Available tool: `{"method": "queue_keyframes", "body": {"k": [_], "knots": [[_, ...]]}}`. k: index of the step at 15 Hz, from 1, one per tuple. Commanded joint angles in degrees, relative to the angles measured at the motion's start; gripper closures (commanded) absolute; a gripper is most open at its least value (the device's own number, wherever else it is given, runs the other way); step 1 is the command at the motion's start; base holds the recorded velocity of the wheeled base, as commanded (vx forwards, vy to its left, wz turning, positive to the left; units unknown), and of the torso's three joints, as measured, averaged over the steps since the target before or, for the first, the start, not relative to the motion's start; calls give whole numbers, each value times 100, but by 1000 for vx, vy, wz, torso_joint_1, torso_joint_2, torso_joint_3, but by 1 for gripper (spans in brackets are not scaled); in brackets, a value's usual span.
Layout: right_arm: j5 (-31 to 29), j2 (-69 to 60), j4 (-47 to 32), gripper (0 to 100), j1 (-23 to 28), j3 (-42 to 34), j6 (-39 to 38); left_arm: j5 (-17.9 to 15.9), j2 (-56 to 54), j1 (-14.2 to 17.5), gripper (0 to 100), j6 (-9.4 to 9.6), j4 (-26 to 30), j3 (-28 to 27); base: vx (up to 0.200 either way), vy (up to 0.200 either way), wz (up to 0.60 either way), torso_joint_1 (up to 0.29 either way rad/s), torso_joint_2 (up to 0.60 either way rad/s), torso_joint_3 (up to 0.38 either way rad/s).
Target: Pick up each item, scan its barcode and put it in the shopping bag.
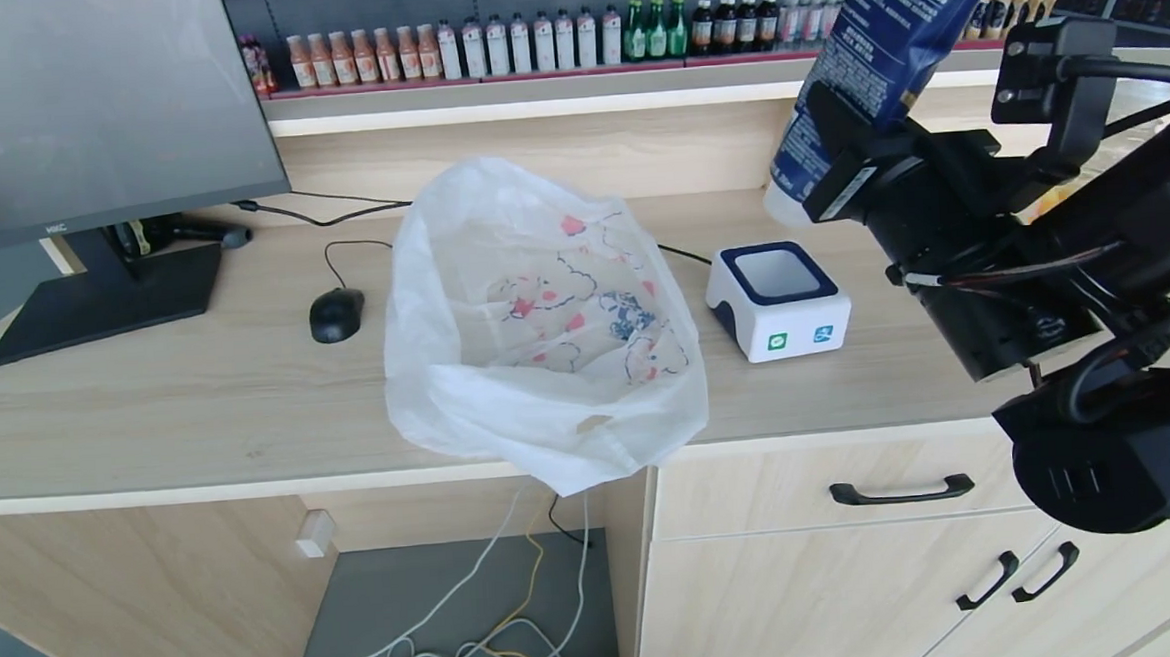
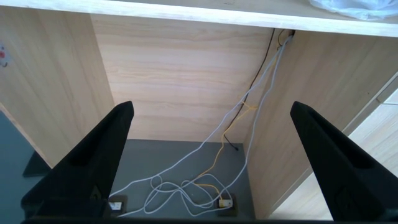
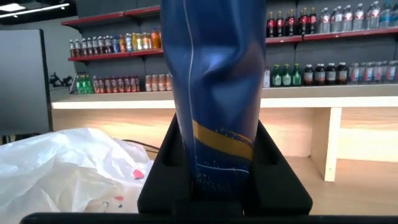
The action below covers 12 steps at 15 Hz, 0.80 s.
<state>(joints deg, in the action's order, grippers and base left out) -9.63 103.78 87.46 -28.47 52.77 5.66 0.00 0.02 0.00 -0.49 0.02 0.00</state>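
White print runs down the blue package [image 1: 885, 42] at 1 o'clock, too tilted to read. The scanner [image 1: 779, 303] carries two small icon squares, green and blue. The monitor [image 1: 83, 104] bezel bears a tiny logo.

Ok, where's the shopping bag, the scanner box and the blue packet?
shopping bag [image 1: 509, 413]: head view, its front wall.
scanner box [image 1: 794, 336]: head view, its white front side.
blue packet [image 1: 880, 43]: head view, its printed middle.

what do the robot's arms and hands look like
The left hand is matte black with two broad wedge-shaped fingers. The right arm is black too, built of chunky rounded segments, with looping black cables and a white label near the right hand.
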Motion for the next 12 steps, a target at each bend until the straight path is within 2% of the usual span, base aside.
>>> {"method": "queue_keyframes", "body": {"k": [1, 7, 12], "knots": [[-13, 81, 35, 100, 8, 5, -56, 0, -2, 0, 0, -4, -2, 0, 0, 200, 0, -2, -2, 2], [-13, 64, 61, 100, 8, 14, -65, 0, -2, 0, 0, -4, -2, 0, 0, 200, 0, 6, 5, 2], [-13, 125, 87, 100, 52, 110, -91, 0, -2, 0, 0, 31, -2, 0, 0, 0, 0, 0, 0, 0]]}}
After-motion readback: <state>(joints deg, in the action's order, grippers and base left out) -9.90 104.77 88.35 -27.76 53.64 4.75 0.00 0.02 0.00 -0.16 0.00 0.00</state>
